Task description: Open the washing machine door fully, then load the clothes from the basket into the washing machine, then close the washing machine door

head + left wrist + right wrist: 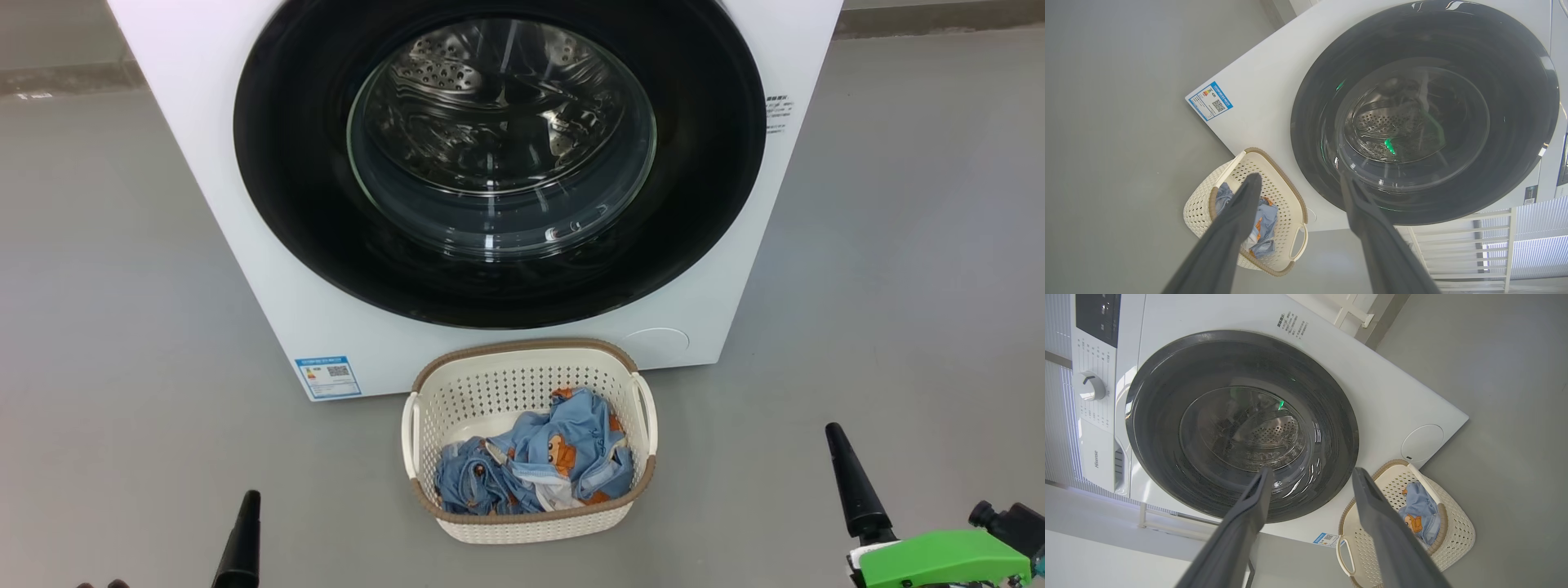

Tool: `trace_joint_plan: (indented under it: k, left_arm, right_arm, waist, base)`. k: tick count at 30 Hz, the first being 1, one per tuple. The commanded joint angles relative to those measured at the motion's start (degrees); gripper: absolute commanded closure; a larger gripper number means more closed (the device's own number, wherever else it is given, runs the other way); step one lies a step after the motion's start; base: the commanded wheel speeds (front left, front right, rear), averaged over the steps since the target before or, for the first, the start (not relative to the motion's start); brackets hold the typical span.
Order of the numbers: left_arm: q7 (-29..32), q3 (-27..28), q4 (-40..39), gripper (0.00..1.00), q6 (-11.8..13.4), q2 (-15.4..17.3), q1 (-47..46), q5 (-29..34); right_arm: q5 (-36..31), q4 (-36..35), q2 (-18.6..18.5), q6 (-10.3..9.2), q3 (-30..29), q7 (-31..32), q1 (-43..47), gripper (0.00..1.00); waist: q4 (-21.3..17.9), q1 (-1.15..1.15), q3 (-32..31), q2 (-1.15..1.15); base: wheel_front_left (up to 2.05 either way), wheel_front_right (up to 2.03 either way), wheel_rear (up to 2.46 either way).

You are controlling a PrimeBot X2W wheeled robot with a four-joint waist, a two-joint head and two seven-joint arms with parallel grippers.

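While looking down from the head, found the washing machine (204, 163) standing white and square on a grey floor (106, 286). Found the washing machine door (710, 163) shut, lying flush against the front of the washing machine, glossy black around a bulging clear window. Made out the perforated steel drum (445, 69) through that glass, deep inside the washing machine. Noted a blue label sticker (328, 376) at the lower front corner of the washing machine on the robot's left, and a round white cover (655, 347) at the lower front corner on the right. From the right wrist, picked out a white dial (1089, 386) on the panel of the washing machine above the door.

Saw the basket (531, 531) on the floor right in front of the washing machine, below the door and close to the foot of the cabinet; could not tell whether touching. Saw the clothes (555, 457) heaped inside the basket, light blue with orange-brown bears and a little white trim.

Found the left gripper (1300, 177) released, with two dark fingers spread wide around nothing, hanging in the air before the washing machine, toward the label side. Found the right gripper (1313, 470) likewise slack and wide apart, empty, before the washing machine toward the round-cover side. Judged both clear of door, basket and clothes.
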Motion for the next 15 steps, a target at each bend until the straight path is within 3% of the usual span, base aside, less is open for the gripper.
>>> trace_joint_plan:
  k: [1,15]
  left_arm:
    - [-0.9,0.7,-1.9,0.0,-0.3,1.0,-1.7,1.7]
    - [-3.1,0.8,-2.1,0.0,-0.3,1.5,-1.2,14.2]
  right_arm:
    - [-1.7,-1.9,-0.7,-0.02,0.9,-0.6,-2.6,0.0]
    - [-14.1,-2.1,-2.5,-0.03,4.1,-2.7,-3.1,0.0]
  waist:
    - [0.0,0.0,0.0,0.0]
    - [-0.1,0.0,-0.2,0.0]
  base:
    - [0.0,0.0,0.0]
    - [0.0,0.0,0.0]
